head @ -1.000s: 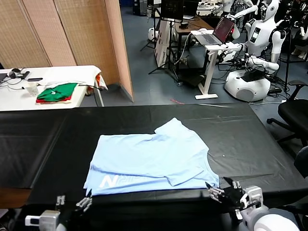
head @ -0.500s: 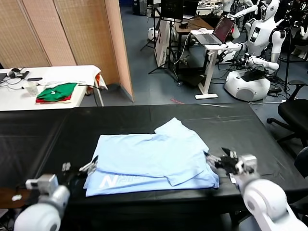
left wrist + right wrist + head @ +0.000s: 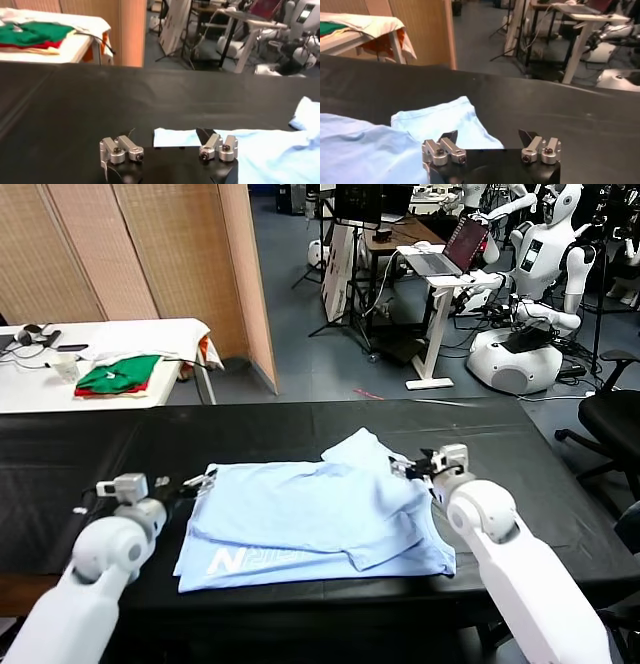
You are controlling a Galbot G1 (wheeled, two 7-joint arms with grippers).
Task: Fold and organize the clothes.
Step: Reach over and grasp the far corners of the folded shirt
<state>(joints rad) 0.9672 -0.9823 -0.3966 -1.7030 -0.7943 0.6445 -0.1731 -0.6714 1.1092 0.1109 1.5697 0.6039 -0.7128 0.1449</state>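
T-shirt (image 3: 315, 519) flat on table (image 3: 500, 474); left pincer (image 3: 200, 481) at its left corner, right pincer (image 3: 412, 465) at far-right sleeve (both open).

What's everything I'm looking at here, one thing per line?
T-shirt: one, pale blue with a white N, partly folded on the black table.
Table: one, black, in front of the robot.
Folded garments: a green and red stack on a white side table, far left.
Laptop: one, on a stand at the back.
Other robots: white, back right.
Left gripper: open, at the shirt's far left corner.
Right gripper: open, at the far right sleeve.
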